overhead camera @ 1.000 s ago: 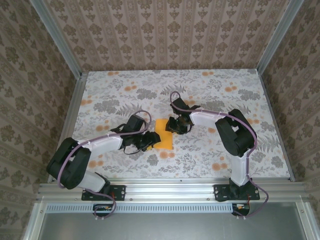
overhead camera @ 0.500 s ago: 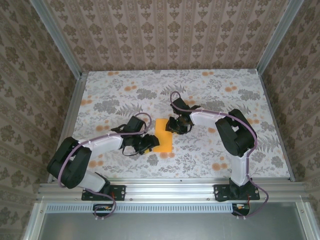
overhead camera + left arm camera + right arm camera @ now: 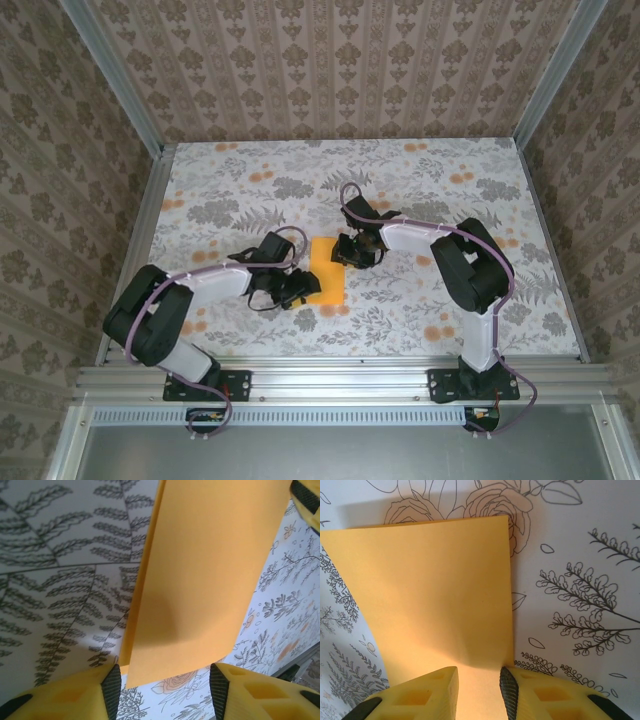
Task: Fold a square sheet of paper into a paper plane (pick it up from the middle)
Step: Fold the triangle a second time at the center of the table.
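The square sheet of paper (image 3: 326, 270) lies as a flat, smooth, bright-orange oblong in the middle of the flower-printed bench (image 3: 230, 190), with two thin layers showing along one long edge. My left pincer (image 3: 300, 290) is at its near left corner, its ribbed yellow fingers (image 3: 75, 695) spread wide to either side of the corner and clamping nothing. My right pincer (image 3: 350, 250) is at the far edge, its jaws narrowly parted over the matte paper.

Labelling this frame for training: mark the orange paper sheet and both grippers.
orange paper sheet (image 3: 328, 268), top external view, flat middle.
left gripper (image 3: 165, 680), left wrist view, midway between fingertips.
right gripper (image 3: 479, 680), right wrist view, midway between fingertips.
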Robot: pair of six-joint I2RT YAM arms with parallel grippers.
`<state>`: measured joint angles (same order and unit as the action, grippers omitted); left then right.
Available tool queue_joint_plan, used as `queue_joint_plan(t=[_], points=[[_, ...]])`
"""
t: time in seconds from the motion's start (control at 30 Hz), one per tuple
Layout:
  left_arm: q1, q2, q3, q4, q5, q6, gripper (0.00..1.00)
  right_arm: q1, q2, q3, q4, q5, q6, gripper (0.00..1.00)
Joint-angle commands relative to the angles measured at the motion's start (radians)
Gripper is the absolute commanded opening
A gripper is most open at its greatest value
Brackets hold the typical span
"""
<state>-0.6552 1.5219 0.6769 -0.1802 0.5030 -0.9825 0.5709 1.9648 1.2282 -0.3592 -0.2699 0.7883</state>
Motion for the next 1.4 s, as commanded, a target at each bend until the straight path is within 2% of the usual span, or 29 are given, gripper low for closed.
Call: queue_joint_plan(t=[0.0, 0.37, 0.6, 0.87, 1.07, 1.37], points=[[-0.007, 0.012, 0.026, 0.015, 0.017, 0.01, 0.46, 0.001, 0.067, -0.053, -0.043, 0.032, 0.009, 0.34], [-0.004, -0.017, 0.0, 0.062, 0.0, -0.028, 0.37, 0.001, 0.067, -0.061, -0.037, 0.031, 0.011, 0.34], [0.003, -0.039, -0.07, 0.259, 0.035, -0.109, 0.37, 0.001, 0.068, -0.064, -0.034, 0.03, 0.012, 0.34], [0.004, -0.072, -0.106, 0.386, 0.032, -0.111, 0.41, 0.001, 0.067, -0.067, -0.03, 0.024, 0.012, 0.34], [0.003, -0.112, -0.132, 0.385, 0.029, -0.102, 0.47, 0.001, 0.069, -0.067, -0.027, 0.024, 0.014, 0.34], [0.006, -0.156, -0.162, 0.35, 0.01, -0.104, 0.42, 0.001, 0.072, -0.073, -0.024, 0.024, 0.015, 0.33]])
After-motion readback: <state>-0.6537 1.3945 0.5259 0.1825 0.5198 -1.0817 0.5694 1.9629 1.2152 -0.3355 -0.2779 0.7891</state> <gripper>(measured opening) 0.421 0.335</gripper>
